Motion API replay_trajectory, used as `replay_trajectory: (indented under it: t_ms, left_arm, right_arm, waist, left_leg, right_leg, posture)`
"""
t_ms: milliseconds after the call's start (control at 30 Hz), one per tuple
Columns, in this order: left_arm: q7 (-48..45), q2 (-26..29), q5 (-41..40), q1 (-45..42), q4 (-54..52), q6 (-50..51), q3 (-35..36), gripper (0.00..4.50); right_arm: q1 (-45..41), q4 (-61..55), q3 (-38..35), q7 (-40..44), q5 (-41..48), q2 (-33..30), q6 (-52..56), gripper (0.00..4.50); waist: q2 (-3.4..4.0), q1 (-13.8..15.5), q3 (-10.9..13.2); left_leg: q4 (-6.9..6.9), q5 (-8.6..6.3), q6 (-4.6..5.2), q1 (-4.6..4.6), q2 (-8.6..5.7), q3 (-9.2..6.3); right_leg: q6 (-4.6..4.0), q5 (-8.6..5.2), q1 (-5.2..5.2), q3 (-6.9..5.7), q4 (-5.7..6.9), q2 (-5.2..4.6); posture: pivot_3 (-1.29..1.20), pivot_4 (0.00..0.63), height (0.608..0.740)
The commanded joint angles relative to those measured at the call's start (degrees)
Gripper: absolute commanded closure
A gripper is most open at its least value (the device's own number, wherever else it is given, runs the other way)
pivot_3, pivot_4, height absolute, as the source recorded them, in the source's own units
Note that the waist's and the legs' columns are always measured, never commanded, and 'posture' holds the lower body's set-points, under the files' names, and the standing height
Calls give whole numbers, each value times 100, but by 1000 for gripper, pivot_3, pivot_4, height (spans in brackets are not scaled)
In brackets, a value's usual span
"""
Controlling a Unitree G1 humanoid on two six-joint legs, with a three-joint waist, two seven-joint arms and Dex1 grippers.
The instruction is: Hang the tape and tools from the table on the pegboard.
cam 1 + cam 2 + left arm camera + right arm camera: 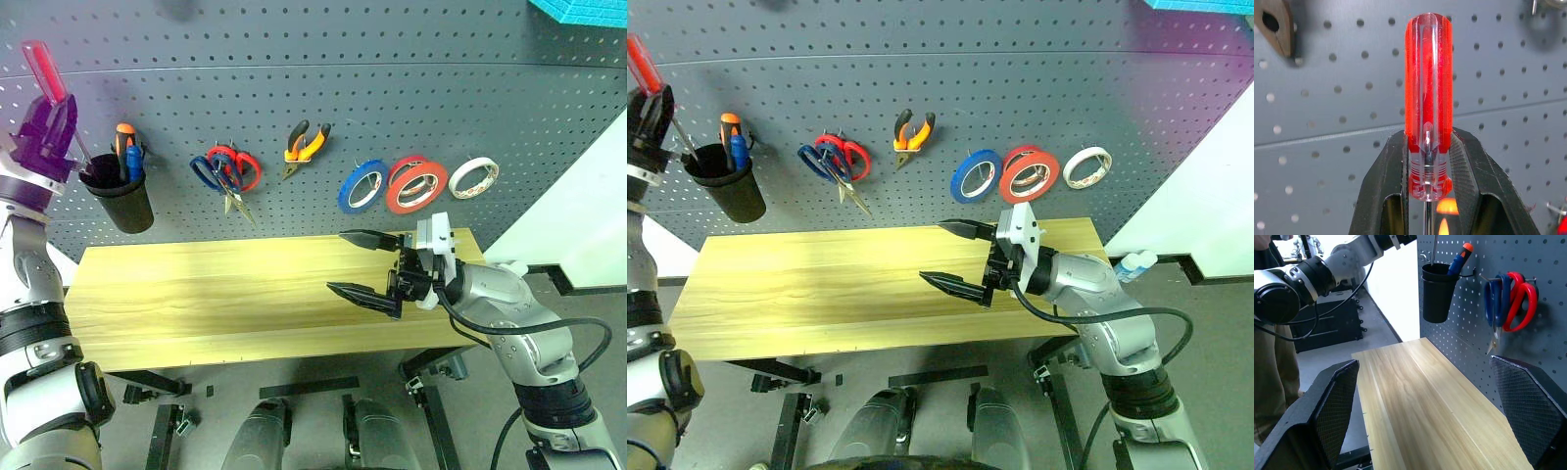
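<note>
My left gripper [46, 125] is shut on the lower end of the red-handled screwdriver [1428, 93], held up against the pegboard [392, 78] at the far left. The screwdriver's thin shaft slants down into a black cup [122, 201] hung on the board. Orange-and-black pliers [304, 145] hang on a hook, and dark blue-handled scissors [211, 171] hang with red-handled ones. The wide red-orange tape [416, 186] hangs to the right. My right gripper [338, 261] is open and holds nothing, pointing left above the right end of the table [196, 294].
The cup also holds an orange-handled and a blue-handled tool [124, 149]. Blue [361, 186], thin red [405, 166] and white [473, 177] rings hang beside the tape. A person's legs [1271, 382] stand past the table's left end. A bottle [1132, 262] lies at the right.
</note>
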Motion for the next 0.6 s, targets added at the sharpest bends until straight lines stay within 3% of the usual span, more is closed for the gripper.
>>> replay_trajectory:
  t_ms: [33,400,600]
  left_arm:
    - [-43,38,-22,-1,-65,-168,49,3698]
    - [55,15,-42,232,-178,-92,78,32]
    - [96,-28,-123,332,-504,115,12,32]
  right_arm:
    - [19,-236,-68,-28,43,2,-93,0]
    - [-15,-199,-43,-30,25,-2,-103,0]
    - [-14,-194,-38,-39,1,4,-115,0]
  waist:
    - [-4,-2,-7]
    - [-2,-10,-34]
    - [-1,-6,-36]
  left_leg:
    - [2,-9,15,0,0,0]
    - [23,-9,17,5,2,0]
    - [41,-10,17,10,3,-2]
  right_leg:
    - [0,1,0,0,1,0]
    - [-2,5,6,2,19,3]
    - [0,13,19,2,20,6]
  posture:
    - [8,96,740]
    - [16,97,740]
    - [15,98,740]
